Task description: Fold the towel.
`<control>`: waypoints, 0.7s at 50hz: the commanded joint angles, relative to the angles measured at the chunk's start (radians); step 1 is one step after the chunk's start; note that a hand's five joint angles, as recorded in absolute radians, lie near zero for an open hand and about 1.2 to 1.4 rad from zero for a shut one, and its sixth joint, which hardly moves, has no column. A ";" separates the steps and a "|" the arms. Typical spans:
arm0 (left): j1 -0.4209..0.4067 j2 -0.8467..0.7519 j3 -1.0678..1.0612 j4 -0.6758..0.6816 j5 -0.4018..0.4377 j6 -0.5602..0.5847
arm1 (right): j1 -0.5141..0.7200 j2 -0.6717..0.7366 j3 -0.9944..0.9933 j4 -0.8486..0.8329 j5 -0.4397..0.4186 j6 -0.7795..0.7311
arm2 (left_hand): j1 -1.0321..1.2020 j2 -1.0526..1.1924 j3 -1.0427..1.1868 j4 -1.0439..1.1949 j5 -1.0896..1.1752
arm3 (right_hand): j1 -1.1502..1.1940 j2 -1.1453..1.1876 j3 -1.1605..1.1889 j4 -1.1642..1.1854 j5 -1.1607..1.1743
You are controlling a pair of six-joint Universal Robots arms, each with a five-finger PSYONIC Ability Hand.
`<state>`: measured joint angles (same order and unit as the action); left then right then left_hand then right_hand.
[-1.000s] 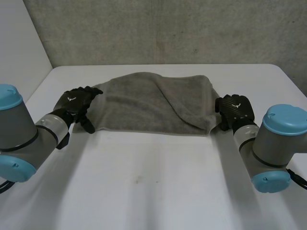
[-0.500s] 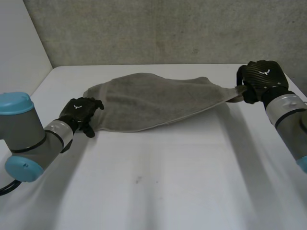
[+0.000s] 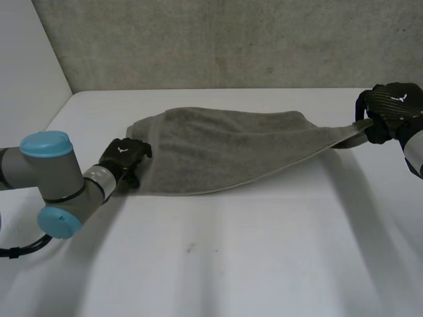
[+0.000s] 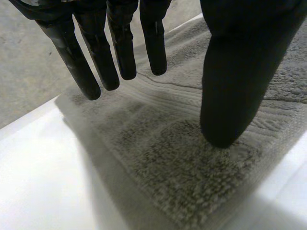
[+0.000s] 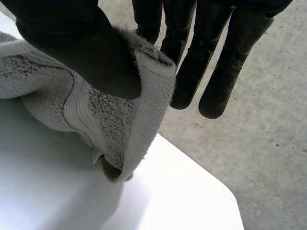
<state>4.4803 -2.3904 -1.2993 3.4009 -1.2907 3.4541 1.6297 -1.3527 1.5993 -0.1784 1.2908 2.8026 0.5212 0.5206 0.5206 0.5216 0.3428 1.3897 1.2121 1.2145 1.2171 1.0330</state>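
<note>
While the left hand (image 3: 124, 156) sits at the near left corner of the grey towel (image 3: 218, 148), its fingers (image 4: 122, 52) are straight and a little spread just above the cloth. Its thumb (image 4: 225, 96) reaches down to the pile; whether it presses or only brushes, I cannot tell. Nothing is gripped at that end, which lies flat on the white table (image 3: 231, 264). From there the towel runs across the table with its long axis left to right, wide and rumpled at the left and narrowing to a drawn strip toward the right. That strip rises off the surface into the right hand (image 3: 391, 111), near the table's far right corner. In the right wrist view the thumb clamps a bunched hem against straight fingers, so the hold is a pinch on the towel's right end. The two hands stand well apart, at opposite ends of the same axis. By my reading, any fold must carry the pinched end back along that line toward the left hand. The right hand alone has hold of the cloth, and the left can only pin its corner.
</note>
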 commanded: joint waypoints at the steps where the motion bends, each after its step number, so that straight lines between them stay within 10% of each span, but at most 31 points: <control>1: -0.035 0.014 0.003 -0.090 0.047 -0.004 | -0.004 0.010 0.005 -0.001 -0.010 0.000 | 0.074 0.075 0.075 0.074 0.078 | 0.007 0.184 0.182 0.179 0.189; 24: -0.033 0.019 0.020 -0.183 0.047 0.004 | -0.005 0.067 0.008 -0.007 -0.013 -0.009 | 0.112 0.113 0.113 0.112 0.116 | 0.007 0.184 0.182 0.179 0.189; 35: -0.033 0.016 0.037 -0.175 0.042 0.004 | -0.004 0.078 0.008 -0.010 -0.013 -0.011 | 0.688 0.688 0.688 0.687 0.691 | 0.007 0.184 0.182 0.179 0.189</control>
<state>4.4471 -2.3759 -1.2749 3.2220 -1.2458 3.4576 1.6254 -1.2772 1.6076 -0.1868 1.2782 2.7922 0.9181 0.9382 0.9331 0.9341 0.7541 1.3901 1.2122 1.2146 1.2172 1.0336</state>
